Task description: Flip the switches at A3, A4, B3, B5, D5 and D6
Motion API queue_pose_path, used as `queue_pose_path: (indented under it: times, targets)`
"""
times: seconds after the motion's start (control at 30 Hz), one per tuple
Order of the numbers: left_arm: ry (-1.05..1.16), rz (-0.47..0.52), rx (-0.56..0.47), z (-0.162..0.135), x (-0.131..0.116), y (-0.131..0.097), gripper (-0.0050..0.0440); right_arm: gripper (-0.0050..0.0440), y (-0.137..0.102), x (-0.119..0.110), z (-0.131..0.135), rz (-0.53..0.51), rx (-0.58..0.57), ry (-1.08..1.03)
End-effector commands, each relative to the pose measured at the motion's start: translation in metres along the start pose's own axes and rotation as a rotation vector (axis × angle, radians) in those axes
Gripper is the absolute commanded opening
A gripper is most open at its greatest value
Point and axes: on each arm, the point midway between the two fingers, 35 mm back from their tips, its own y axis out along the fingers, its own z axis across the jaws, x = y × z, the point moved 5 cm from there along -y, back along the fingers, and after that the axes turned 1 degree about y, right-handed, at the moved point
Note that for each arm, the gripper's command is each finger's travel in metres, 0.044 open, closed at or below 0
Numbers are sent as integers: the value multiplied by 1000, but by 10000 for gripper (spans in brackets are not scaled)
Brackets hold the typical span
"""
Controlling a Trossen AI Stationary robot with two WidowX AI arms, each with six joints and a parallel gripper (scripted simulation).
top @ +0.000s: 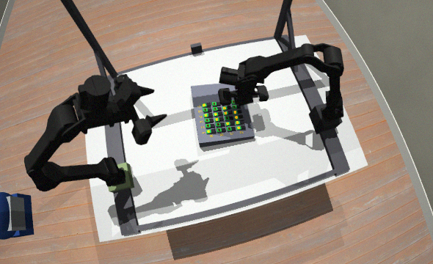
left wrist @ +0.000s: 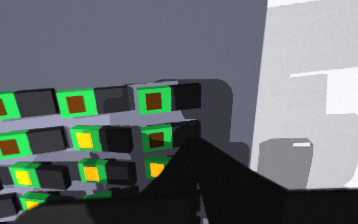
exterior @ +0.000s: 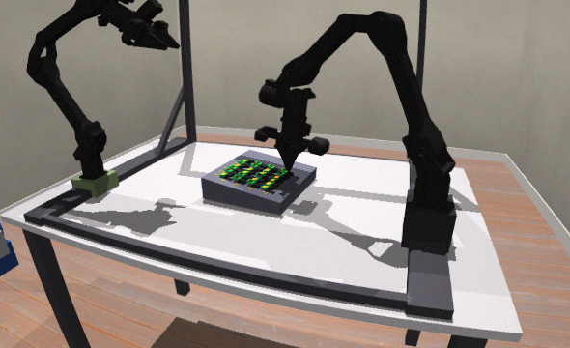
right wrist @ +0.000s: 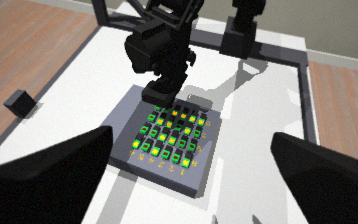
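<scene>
The grey sloped panel (top: 198,92) (exterior: 242,195) (left wrist: 130,40) (right wrist: 126,117) carries rows of black switches with green-framed lamps. My left gripper (exterior: 289,170) (left wrist: 194,146) is shut and empty, its tip down at the black half of switch D5 (left wrist: 155,140), whose lamp is dark. Switch D6 (left wrist: 153,101) has a dark lamp. In the right wrist view, A3 (right wrist: 166,154) and B5 (right wrist: 153,133) look dark, while A4 (right wrist: 155,150) and B3 (right wrist: 172,140) look lit. My right gripper (top: 160,103) (right wrist: 193,137) is open and empty, high and away from the panel.
The left arm covers part of the panel's far edge in the top view. A small dark block (top: 196,48) (right wrist: 20,104) is at the table frame's edge. Dark frame rails (top: 235,201) border the white table. A blue object (top: 1,215) is beyond the table.
</scene>
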Motion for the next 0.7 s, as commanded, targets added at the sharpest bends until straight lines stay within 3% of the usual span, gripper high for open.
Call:
queue_pose_path:
  times: [0.0, 0.37, 0.67]
  targets:
    - [-3, -10, 45, 18, 12, -25, -50, 400, -7, 5, 0, -27, -1, -2]
    - [-3, -11, 46, 30, 23, -50, -50, 400, -7, 5, 0, -27, -1, -2]
    - [-4, -9, 39, 28, 21, -47, -50, 400, -7, 5, 0, -27, -1, -2]
